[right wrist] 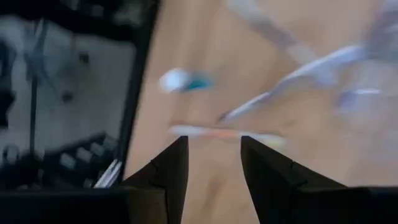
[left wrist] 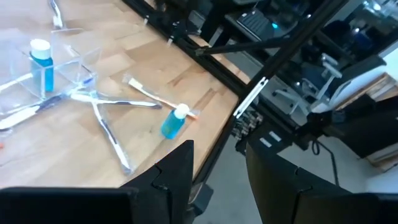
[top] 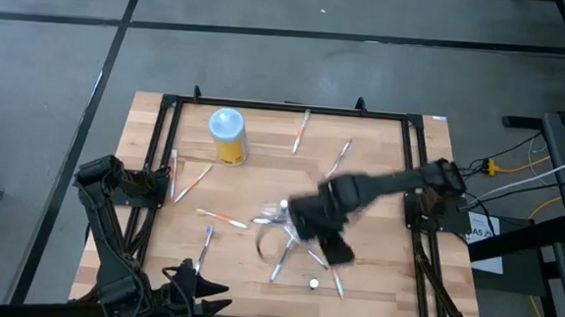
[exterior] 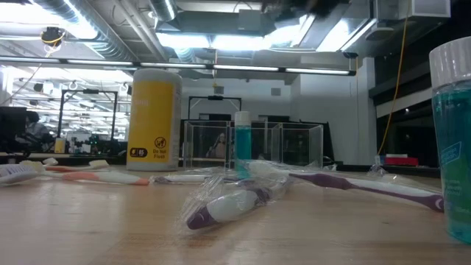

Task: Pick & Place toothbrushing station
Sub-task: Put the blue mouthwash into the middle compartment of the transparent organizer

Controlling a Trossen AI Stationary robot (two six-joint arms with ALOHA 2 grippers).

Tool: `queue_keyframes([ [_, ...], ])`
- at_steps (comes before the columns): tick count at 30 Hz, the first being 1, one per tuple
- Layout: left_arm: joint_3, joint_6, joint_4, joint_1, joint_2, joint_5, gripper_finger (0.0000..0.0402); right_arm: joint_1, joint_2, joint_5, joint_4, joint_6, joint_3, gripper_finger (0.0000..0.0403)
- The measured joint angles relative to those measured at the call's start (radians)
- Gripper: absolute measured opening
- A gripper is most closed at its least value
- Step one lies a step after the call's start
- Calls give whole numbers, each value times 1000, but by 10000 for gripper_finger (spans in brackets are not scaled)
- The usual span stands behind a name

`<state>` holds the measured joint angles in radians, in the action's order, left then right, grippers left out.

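Empty fingers parted, the right gripper hovers over slim whitish and purple toothbrushes scattered mid-bench beside a clear plastic holder. A small blue round-capped bottle lies near the wooden bench edge. The left gripper waits open off the near corner.

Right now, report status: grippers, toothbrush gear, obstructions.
Right gripper open, empty, above the toothbrushes at mid-table. Left gripper open, parked at the near edge. Yellow bottle stands clear; nothing blocking.

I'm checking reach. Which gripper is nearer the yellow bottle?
Right. The right gripper hovers mid-table, diagonally from the yellow bottle; the left gripper waits at the near edge.
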<state>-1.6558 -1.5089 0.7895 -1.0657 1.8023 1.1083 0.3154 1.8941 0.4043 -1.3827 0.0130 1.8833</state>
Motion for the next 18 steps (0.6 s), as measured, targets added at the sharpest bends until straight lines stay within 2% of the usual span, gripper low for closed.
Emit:
queue_keyframes([
  [4, 0, -24, 47, -1, 0, -14, 143, 170, -9, -100, 149, 121, 0, 149],
  [9, 0, -26, 48, -3, 0, -33, 143, 351, -8, -374, 250, 289, 0, 149],
  [15, 0, -24, 49, -14, 0, -73, 143, 445, 3, -630, 329, 492, 0, 149],
  [18, 0, -23, 49, -19, 0, -73, 143, 446, 36, -640, 358, 516, 0, 149],
])
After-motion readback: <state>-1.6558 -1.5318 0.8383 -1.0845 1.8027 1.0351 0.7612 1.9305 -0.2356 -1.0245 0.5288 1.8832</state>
